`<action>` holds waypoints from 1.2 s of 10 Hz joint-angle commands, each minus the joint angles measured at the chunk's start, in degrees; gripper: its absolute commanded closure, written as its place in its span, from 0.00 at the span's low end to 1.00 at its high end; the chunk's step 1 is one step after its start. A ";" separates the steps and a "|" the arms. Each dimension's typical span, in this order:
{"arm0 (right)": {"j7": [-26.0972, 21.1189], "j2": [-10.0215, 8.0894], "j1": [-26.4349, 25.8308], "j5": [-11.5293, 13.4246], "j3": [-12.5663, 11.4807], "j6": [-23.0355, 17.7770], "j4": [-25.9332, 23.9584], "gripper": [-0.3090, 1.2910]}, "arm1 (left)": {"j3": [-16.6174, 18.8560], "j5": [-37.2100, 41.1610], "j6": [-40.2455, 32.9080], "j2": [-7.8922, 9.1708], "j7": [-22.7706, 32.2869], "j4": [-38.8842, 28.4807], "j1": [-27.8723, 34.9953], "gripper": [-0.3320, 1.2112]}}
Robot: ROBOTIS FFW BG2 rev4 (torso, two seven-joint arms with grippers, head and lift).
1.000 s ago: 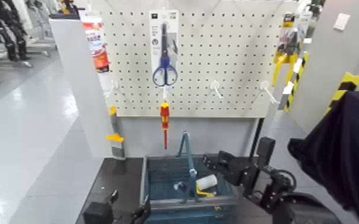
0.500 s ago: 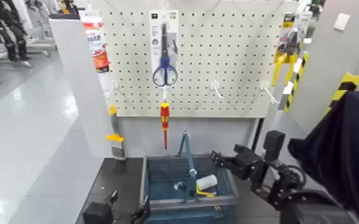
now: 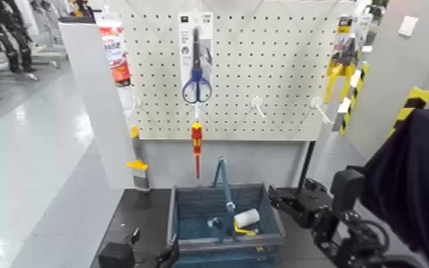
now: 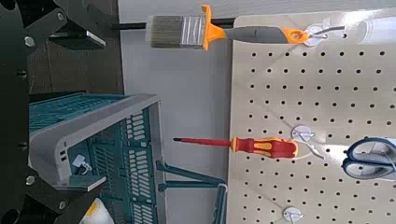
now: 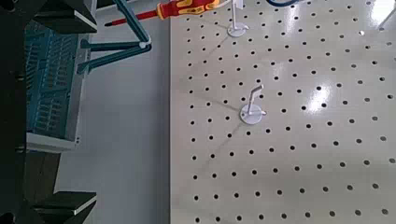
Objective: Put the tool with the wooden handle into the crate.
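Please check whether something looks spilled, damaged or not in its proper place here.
Nothing stands out. The crate sits upright, with a white roller lying inside; the screwdriver and scissors hang straight. The right tool is near the crate's right rim. I see no spill or damage.

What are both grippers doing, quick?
Left gripper: open, empty, waiting at the left of the crate.
Right gripper: open, empty, at the crate's right side.
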 commanded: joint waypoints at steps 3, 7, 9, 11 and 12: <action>-10.87 1.24 10.01 3.93 1.34 -6.70 -5.15 0.25 | 0.11 0.00 0.09 -0.06 0.01 -0.02 0.10 0.39; -12.28 3.79 15.72 7.45 1.08 -11.71 -6.56 0.27 | 0.38 -0.09 -0.53 0.03 0.01 -0.02 0.19 0.39; -12.19 4.84 19.06 9.55 -0.42 -13.12 -8.05 0.27 | 0.55 0.00 -0.79 -0.06 0.01 -0.11 0.28 0.39; -11.49 5.19 21.61 11.22 -1.38 -14.61 -8.75 0.28 | 0.55 0.00 -0.79 0.12 -0.08 -0.28 0.28 0.39; -11.57 5.28 23.02 12.02 -1.91 -15.41 -8.93 0.28 | 0.64 0.00 -0.70 0.12 -0.08 -0.37 0.28 0.39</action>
